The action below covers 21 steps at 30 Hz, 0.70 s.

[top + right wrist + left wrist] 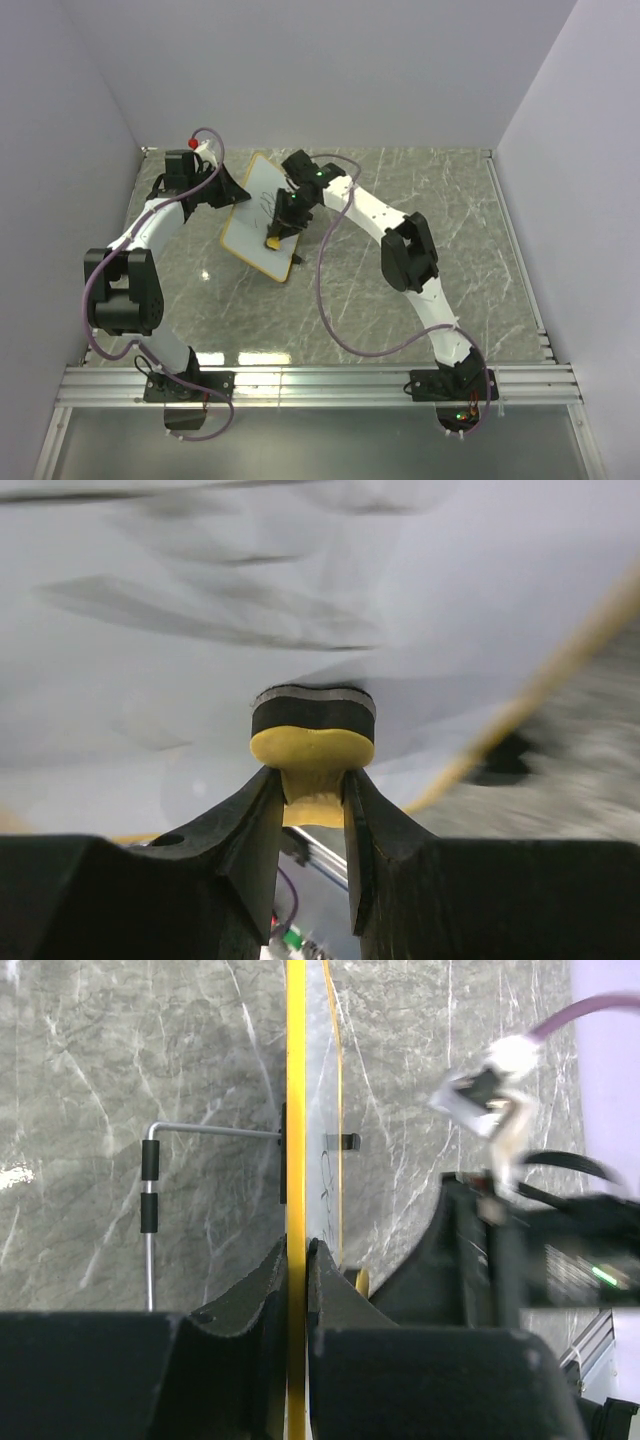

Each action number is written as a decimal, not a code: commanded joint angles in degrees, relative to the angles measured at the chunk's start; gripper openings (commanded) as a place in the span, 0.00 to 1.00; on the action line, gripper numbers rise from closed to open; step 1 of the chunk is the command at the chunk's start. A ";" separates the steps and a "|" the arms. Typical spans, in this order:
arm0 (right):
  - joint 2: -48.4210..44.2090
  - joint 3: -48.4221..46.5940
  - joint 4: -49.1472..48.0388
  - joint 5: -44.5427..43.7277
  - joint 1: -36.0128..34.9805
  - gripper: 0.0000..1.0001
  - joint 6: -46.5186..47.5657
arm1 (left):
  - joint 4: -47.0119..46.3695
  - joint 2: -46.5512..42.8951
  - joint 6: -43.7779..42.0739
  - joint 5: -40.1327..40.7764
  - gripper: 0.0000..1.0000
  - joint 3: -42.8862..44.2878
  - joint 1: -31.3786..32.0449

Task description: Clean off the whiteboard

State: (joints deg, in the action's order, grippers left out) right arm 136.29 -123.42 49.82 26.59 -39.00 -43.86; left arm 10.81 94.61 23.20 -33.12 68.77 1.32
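Observation:
The whiteboard (252,225), white with a tan frame, stands tilted on its lower edge at the table's middle left, with dark scribbles near its upper middle. My left gripper (228,190) is shut on the board's left frame edge; in the left wrist view the frame (296,1110) runs edge-on between the jaws of the gripper (297,1260). My right gripper (283,222) is shut on the yellow eraser (272,241) and presses its black pad (312,712) against the white surface (200,590). The right gripper (313,790) grips the eraser's narrow waist.
A thin metal wire stand with black sleeves (150,1185) sticks out from the board's back over the grey marble table (450,230). Purple cables (325,300) loop beside both arms. An aluminium rail (320,385) runs along the near edge. White walls (60,130) close in the left, back and right.

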 commanded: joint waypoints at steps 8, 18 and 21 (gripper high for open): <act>2.05 -12.28 -5.70 4.70 -5.29 0.00 -0.62 | 10.02 1.46 -3.07 -4.58 0.00 -4.35 3.69; 5.04 -11.68 3.08 -1.44 -0.99 0.00 -1.33 | 10.64 0.49 -3.16 -5.20 0.00 -4.96 3.78; 5.56 -8.43 5.37 -4.35 0.42 0.00 0.51 | 10.64 0.23 -3.07 -5.20 0.00 -5.31 3.86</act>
State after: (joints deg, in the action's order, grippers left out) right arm 139.33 -134.08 50.68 28.29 -40.40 -45.19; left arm 9.47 94.00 23.20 -33.30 67.31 1.30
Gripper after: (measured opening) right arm 0.338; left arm 0.122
